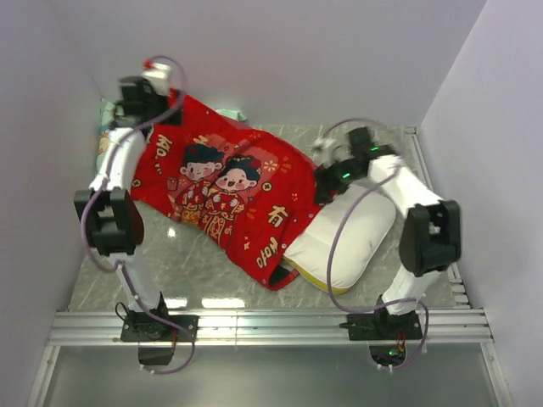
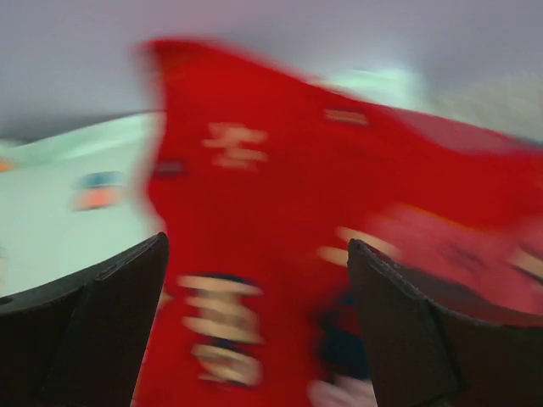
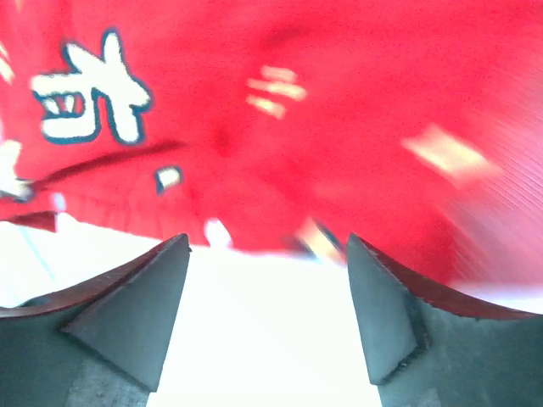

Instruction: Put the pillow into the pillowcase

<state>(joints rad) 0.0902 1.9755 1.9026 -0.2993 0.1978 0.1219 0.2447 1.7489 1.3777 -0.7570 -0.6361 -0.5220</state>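
The red pillowcase (image 1: 229, 186) lies spread diagonally on the table, printed face with cartoon children up. The cream-white pillow (image 1: 352, 237) with its yellow edge band lies at its lower right, its upper-left side tucked under the case's edge. My left gripper (image 1: 165, 106) is open over the case's far left corner. The left wrist view is blurred, with red fabric (image 2: 254, 212) between the open fingers of that gripper (image 2: 254, 246). My right gripper (image 1: 325, 182) is open above the pillow (image 3: 263, 339), just short of the case's edge (image 3: 280, 127); the right wrist view (image 3: 267, 242) shows it empty.
A mint-green pillow (image 1: 105, 127) lies at the far left under the case; it also shows in the left wrist view (image 2: 76, 203). White walls close the table on the left, back and right. A metal rail (image 1: 271, 322) runs along the near edge.
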